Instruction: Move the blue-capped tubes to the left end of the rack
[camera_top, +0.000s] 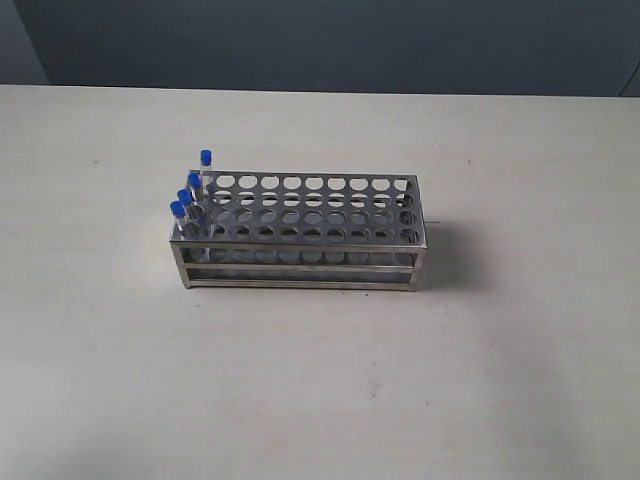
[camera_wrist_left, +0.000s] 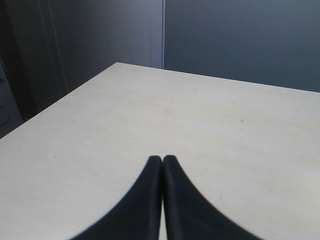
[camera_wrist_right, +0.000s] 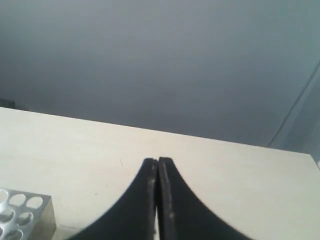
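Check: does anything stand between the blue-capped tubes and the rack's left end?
Nothing visible does. In the exterior view, all four blue-capped tubes already stand in the holes at the left end of the rack.

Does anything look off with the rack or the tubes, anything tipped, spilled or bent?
Nothing stands out. The four blue-capped tubes stand upright in the left end column of the rack, which sits flat on the table. No spill or damage shows. The left gripper and right gripper are shut, empty, clear of the rack.
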